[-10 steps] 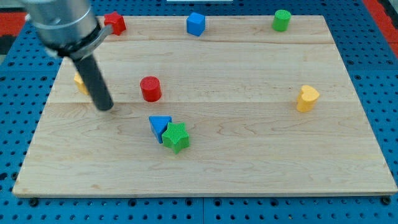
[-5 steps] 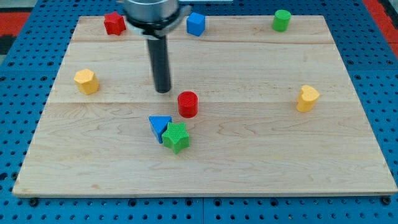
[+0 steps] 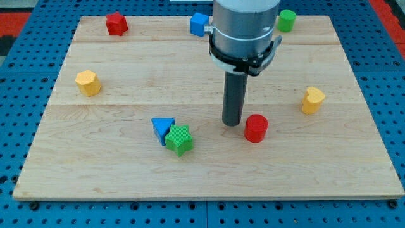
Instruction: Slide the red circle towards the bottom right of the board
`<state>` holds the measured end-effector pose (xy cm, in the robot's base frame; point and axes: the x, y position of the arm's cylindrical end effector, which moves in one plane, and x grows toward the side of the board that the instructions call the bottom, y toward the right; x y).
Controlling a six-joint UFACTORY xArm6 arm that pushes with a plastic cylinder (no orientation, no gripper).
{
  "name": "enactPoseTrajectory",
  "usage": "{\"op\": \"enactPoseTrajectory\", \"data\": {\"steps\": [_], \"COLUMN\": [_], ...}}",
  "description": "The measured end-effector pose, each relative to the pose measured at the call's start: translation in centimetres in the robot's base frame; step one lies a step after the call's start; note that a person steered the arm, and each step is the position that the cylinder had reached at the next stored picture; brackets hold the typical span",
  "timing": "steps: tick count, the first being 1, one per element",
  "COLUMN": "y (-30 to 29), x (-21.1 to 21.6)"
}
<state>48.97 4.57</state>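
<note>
The red circle (image 3: 256, 127), a short red cylinder, stands on the wooden board (image 3: 114, 171) a little right of the middle. My tip (image 3: 232, 121) rests on the board just to the left of it and slightly above, close to or touching its side. The dark rod rises from the tip to the grey arm body at the view's top.
A blue triangle (image 3: 162, 127) and a green star (image 3: 180, 139) touch each other left of my tip. A yellow heart (image 3: 312, 99) sits at right, a yellow hexagon (image 3: 87, 83) at left. A red star (image 3: 116, 23), blue cube (image 3: 199, 24) and green cylinder (image 3: 287, 20) line the top edge.
My tip has swept from the board's left to right of centre. The red circle has slid right and down with it, from left of the middle to right of it.
</note>
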Motion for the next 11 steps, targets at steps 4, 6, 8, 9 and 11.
{"op": "enactPoseTrajectory", "data": {"steps": [4, 6, 8, 9, 11], "y": [2.9, 3.8, 3.4, 9.3, 16.0], "x": [0.7, 2.9, 0.0, 0.7, 4.6]}}
